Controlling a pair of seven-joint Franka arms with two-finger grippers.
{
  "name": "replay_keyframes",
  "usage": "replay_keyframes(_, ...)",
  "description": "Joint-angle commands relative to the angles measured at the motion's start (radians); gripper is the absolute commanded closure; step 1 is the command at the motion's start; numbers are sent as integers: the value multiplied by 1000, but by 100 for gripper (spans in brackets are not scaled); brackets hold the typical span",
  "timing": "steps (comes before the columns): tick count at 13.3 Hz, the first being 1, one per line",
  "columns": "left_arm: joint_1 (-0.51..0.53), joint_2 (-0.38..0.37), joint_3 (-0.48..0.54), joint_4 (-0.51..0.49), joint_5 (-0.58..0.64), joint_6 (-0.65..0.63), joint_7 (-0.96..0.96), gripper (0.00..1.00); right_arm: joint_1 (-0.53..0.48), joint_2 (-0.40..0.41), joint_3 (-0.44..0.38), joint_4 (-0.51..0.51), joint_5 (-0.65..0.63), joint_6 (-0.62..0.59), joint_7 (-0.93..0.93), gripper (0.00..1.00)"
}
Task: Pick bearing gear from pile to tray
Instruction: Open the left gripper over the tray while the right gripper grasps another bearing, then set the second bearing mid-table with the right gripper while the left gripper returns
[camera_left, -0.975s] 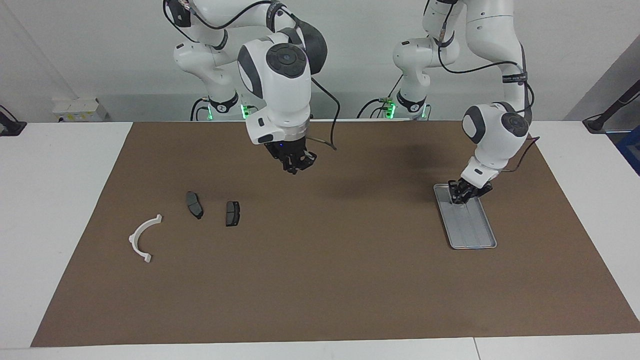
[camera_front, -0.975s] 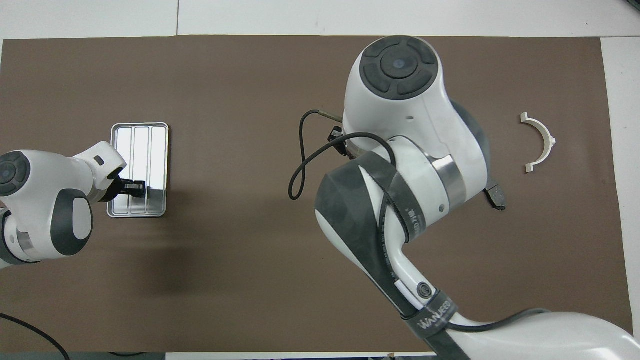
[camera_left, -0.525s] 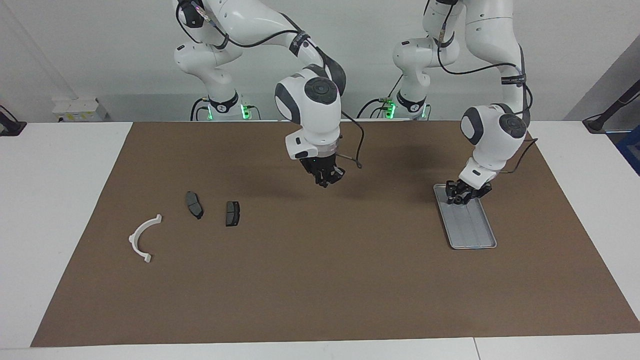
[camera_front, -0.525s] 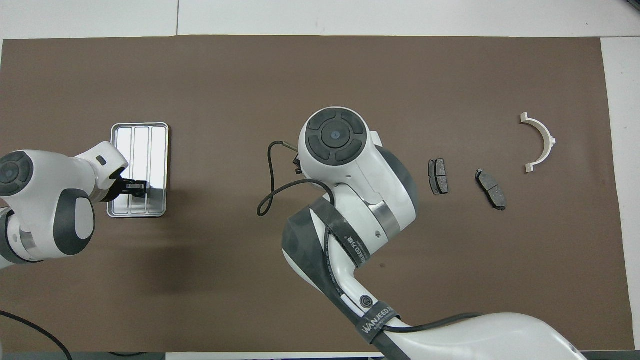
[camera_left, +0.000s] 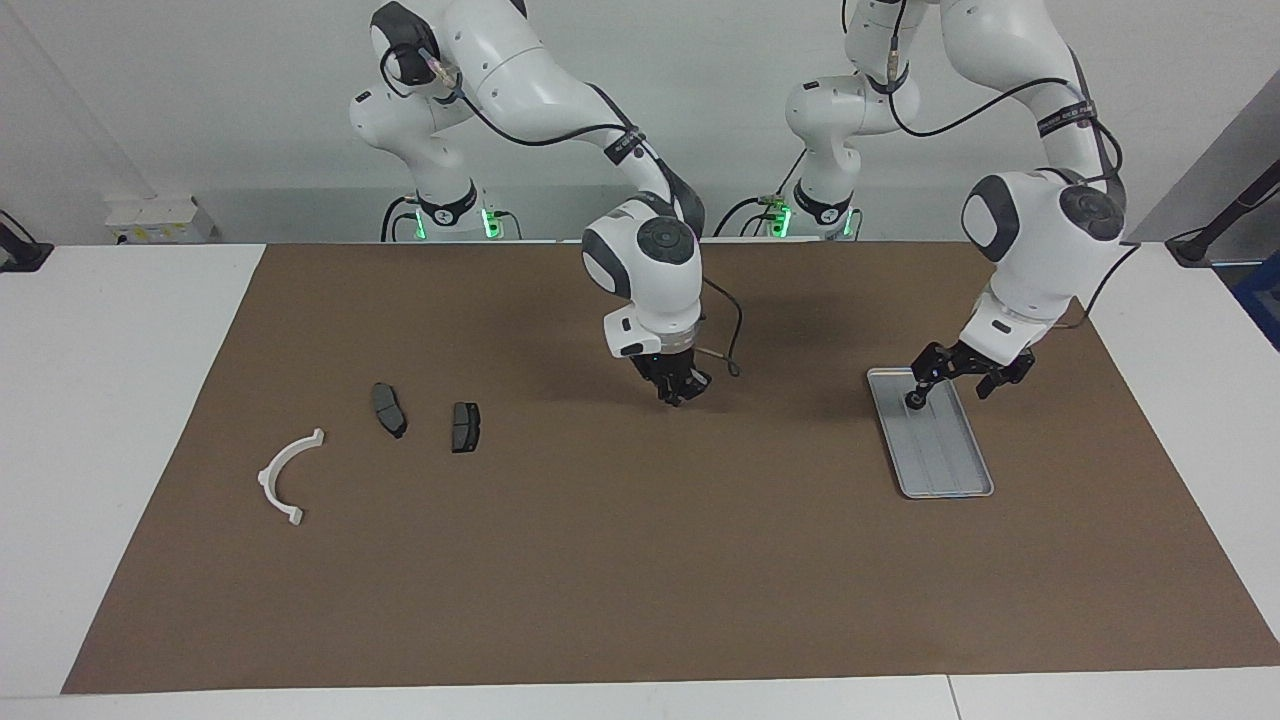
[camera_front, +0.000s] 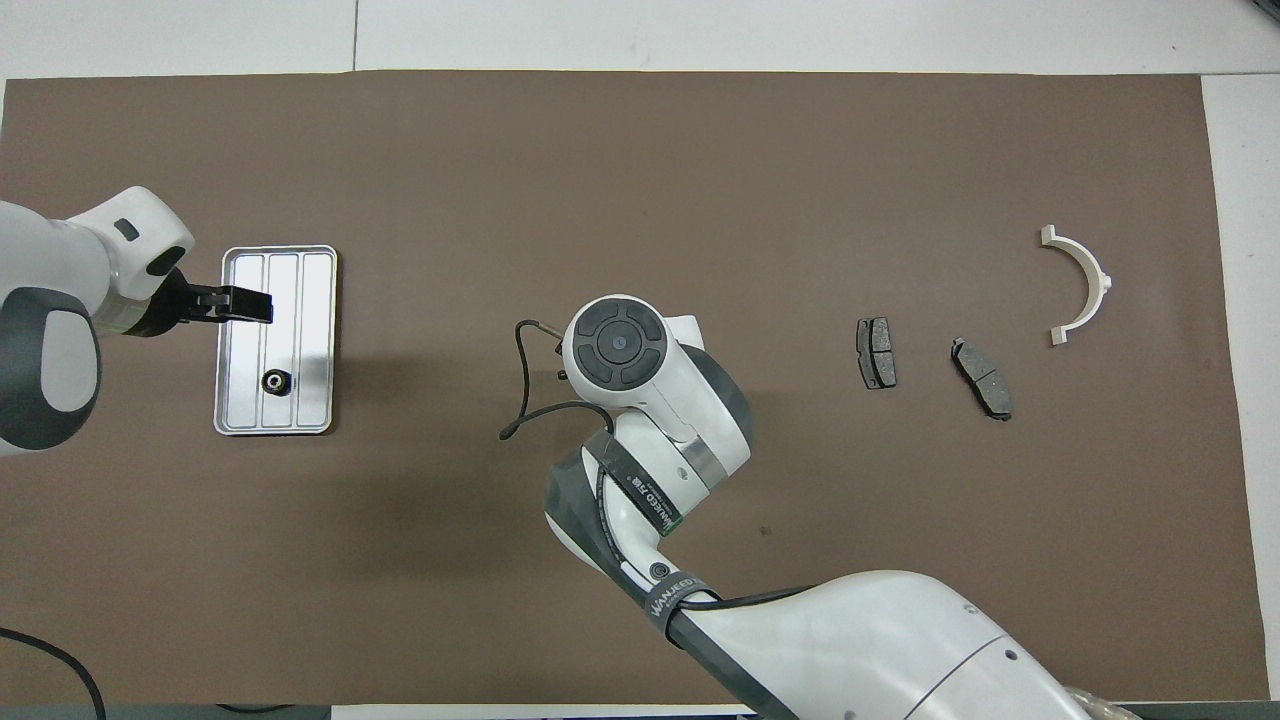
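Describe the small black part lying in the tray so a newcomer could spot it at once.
Find the silver tray at the left arm's end of the brown mat. Inside it, toward the robots, lies a black ring-shaped part, the tray's only content.

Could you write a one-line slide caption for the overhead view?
Left gripper open over the tray, one black bearing inside; right arm over the mat's middle.
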Motion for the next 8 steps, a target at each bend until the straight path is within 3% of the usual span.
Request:
replay_keyframes(1, -9, 5, 8, 9, -12, -13, -11, 0, -2, 22, -1, 0, -19, 54, 23, 100)
replay_keyframes(5, -9, 3, 9, 0, -12, -12, -9, 0, -3, 25, -1, -5, -19, 64, 23, 100)
replay_keyframes(6, -9, 2, 9, -6, -12, -4, -8, 0, -3, 25, -1, -5, -19, 62, 25, 67)
replay_keyframes(7, -9, 2, 9, -6, -12, -4, -8, 0, -5, 25, -1, -2, -19, 59, 32, 14)
replay_keyframes(8, -10, 2, 9, -6, -12, -4, -9, 0, -11, 25, -4, 7, -19, 48, 38, 0)
